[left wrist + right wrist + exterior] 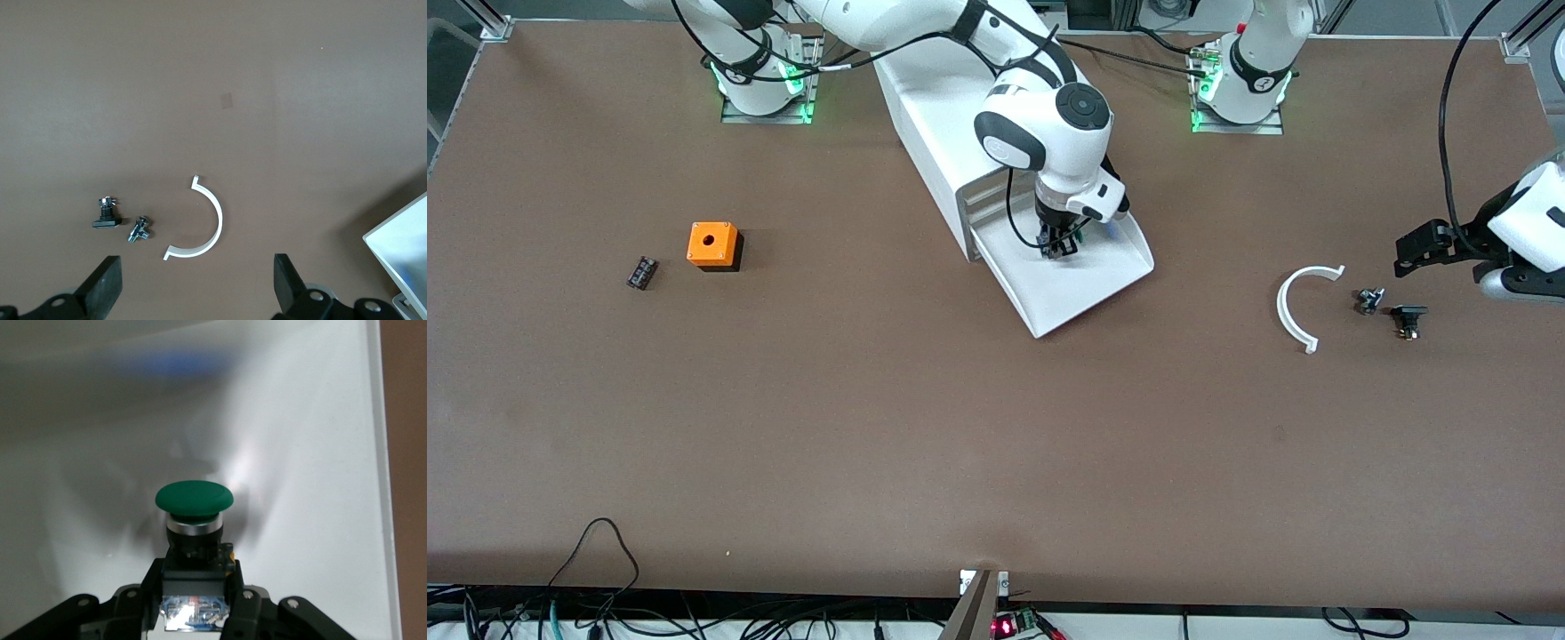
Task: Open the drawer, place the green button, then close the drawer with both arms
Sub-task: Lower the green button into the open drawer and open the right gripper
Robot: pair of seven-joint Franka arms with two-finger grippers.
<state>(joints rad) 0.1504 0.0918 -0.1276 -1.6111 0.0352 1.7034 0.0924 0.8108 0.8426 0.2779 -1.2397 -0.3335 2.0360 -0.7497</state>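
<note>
Gripping the tiny green-capped push button (pixel 193 520) by its black-blue body, the right arm's black claw (pixel 1060 246) is hanging over the pulled-out shallow white bottom drawer (pixel 1089 289) of the white boxy cabinet (pixel 943 133). At about three o'clock from the drawer, the left claw (pixel 193 283) is waiting with fingers spread over the brown surface (pixel 960 444), above a white curved plastic clip (pixel 1294 307).
</note>
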